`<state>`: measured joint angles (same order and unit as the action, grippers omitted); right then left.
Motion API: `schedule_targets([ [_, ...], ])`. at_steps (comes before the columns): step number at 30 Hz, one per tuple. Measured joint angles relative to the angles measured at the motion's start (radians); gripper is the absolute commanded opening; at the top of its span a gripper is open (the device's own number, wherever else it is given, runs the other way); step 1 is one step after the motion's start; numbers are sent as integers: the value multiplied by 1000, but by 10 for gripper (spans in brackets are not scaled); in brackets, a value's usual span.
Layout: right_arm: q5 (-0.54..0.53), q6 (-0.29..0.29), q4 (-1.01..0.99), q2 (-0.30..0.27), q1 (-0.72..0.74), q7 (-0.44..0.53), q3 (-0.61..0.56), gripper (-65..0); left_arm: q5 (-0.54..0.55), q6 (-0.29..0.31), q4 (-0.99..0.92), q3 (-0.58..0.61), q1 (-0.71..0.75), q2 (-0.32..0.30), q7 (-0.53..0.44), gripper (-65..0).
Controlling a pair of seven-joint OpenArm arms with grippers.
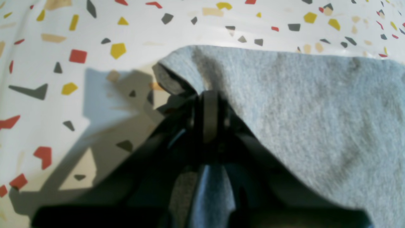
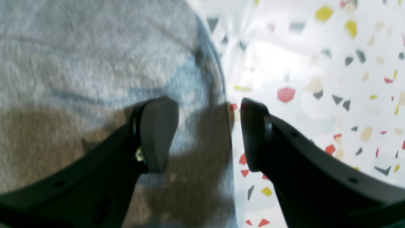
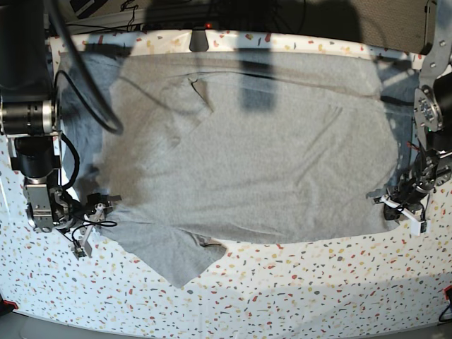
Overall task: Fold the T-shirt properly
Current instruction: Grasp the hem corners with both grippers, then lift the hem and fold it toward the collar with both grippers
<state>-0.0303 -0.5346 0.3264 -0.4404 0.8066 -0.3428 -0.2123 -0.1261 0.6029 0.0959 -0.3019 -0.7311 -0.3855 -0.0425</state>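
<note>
The heather-grey T-shirt (image 3: 268, 162) lies spread out, plain side up, over most of the table, with a sleeve pointing toward the front edge. My left gripper (image 1: 208, 104) is shut on a bunched corner of the T-shirt (image 1: 300, 104); in the base view it (image 3: 390, 201) sits at the shirt's right edge. My right gripper (image 2: 208, 133) is open and straddles the edge of the T-shirt (image 2: 79, 57): one finger (image 2: 158, 133) is over the cloth, the other (image 2: 253, 136) over bare table. In the base view it (image 3: 106, 205) is at the shirt's left edge.
The table (image 3: 318, 282) has a white cover speckled with coloured chips, bare along the front. Black cables (image 3: 85, 92) hang from the arm on the left over the shirt's edge. Dark equipment (image 3: 205, 35) stands at the back edge.
</note>
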Motion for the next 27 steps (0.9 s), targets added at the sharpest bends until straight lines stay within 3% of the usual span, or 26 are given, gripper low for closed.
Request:
schedule_targets([
  [3,-3,8,1,0,-20,36,0,-317,0,0,0,0,0,0,0,-650],
  [5,-5,8,1,0,-21,36,1,-352,0,0,0,0,0,0,0,-650],
  [12,-6,8,1,10,-18,32,1,-650,0,0,0,0,0,0,0,-650],
  [15,-5,52,1,11,-19,45,1,-650,39,0,0,0,1,0,2,-650],
  [20,3,49,-1,10,6,21,1,-650,127,-1,11,0,6,0,21,-650],
  [27,-3,-69,63,8,35,-45,0,-650,123,0,150,0,0,6,183,-650],
])
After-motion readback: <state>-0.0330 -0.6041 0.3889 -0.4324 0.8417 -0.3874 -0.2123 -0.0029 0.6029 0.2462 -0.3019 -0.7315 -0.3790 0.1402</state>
